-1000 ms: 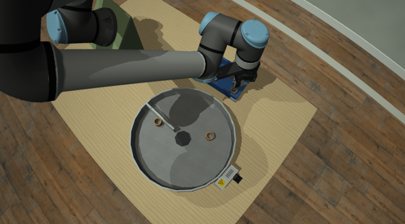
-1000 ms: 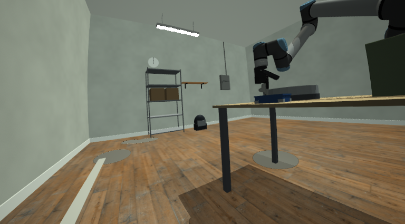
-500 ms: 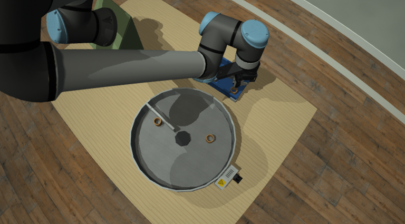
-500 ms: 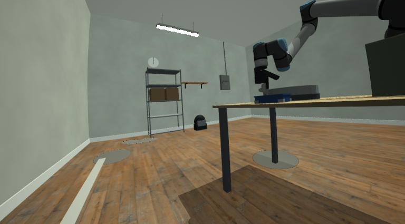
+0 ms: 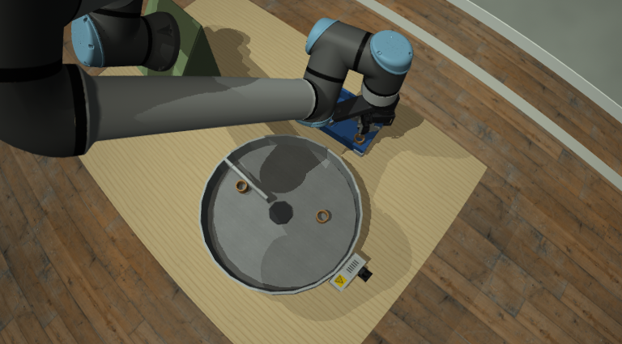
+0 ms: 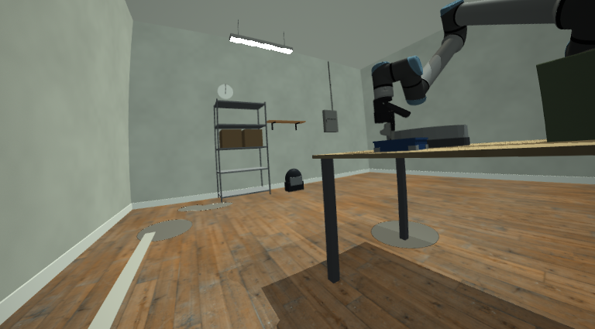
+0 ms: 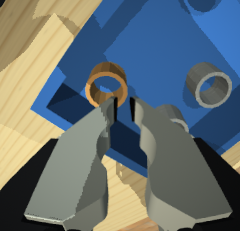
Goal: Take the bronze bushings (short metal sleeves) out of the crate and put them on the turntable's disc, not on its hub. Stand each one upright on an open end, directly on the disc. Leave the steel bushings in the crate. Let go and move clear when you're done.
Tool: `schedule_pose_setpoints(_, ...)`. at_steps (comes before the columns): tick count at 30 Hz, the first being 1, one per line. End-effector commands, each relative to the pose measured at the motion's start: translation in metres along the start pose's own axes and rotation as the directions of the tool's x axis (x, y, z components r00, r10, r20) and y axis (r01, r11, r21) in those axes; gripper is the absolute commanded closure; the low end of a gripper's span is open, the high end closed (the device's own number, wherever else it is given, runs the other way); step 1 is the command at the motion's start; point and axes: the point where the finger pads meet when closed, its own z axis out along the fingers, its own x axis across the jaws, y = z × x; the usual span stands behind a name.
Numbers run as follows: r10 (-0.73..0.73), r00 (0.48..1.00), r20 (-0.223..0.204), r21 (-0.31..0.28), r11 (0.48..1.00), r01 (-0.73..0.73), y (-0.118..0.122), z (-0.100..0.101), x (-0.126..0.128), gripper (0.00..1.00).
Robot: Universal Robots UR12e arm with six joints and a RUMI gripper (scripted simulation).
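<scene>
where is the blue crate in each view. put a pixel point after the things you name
top: right of centre, partly under the arm, just above the turntable point(image 5: 201, 211) point(image 6: 447, 131)
exterior: on the table's near edge, below the tool point(image 5: 364, 128) point(image 6: 388, 132) point(image 7: 123, 98)
wrist: fills the upper middle, behind the fingertips
shared landmark: the blue crate point(image 5: 344, 134) point(image 6: 394, 145) point(image 7: 150, 46) itself, under the tool

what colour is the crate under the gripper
The crate is blue, showing best in the wrist view.

The crate point(image 5: 348, 133) point(image 6: 401, 145) point(image 7: 150, 51) is of blue colour. The turntable's disc point(image 5: 243, 239) is grey, and its hub point(image 5: 280, 212) is dark grey. Bushings on it point(image 5: 236, 186) have orange-brown colour. The table top point(image 5: 151, 175) point(image 6: 496, 148) point(image 7: 30, 98) is pale yellow with thin darker stripes.
</scene>
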Motion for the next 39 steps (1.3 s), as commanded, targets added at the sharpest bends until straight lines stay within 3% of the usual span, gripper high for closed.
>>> schedule_pose_setpoints(1,0.0,1.0,0.001,-0.001,1.0,0.0,0.0,0.002,0.0,0.94)
schedule_pose_setpoints(17,0.0,1.0,0.001,-0.001,1.0,0.0,0.0,0.022,0.0,0.94)
schedule_pose_setpoints(39,0.0,1.0,0.001,-0.001,1.0,0.0,0.0,0.023,0.0,0.94)
